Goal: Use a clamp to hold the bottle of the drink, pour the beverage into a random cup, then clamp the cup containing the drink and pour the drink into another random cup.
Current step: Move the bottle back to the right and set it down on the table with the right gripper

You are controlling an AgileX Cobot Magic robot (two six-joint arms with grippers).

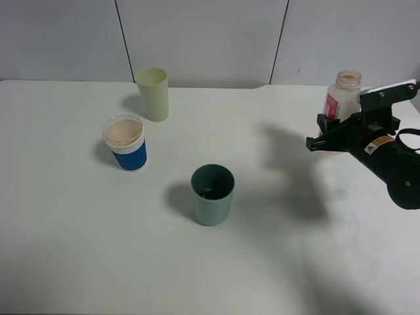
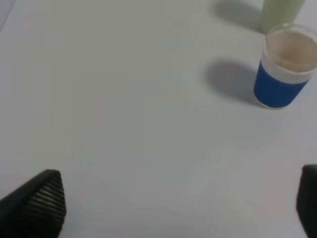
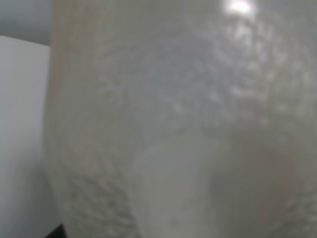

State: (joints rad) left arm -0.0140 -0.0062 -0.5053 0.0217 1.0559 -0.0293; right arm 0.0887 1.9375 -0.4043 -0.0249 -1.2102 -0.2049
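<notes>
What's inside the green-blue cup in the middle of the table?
At the bottom of the teal cup sits a small dark puddle, probably a little drink. The near inside wall is hidden behind the cup's own side.

Bottle base hidden behind right hand

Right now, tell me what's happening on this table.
The right hand is shut and sits low against the upright bottle at the far right of the table; whether they touch is unclear. The teal cup in the middle already holds a little dark liquid. The left hand hangs open above the table near the blue cup. The yellow-green cup stands behind it.
</notes>
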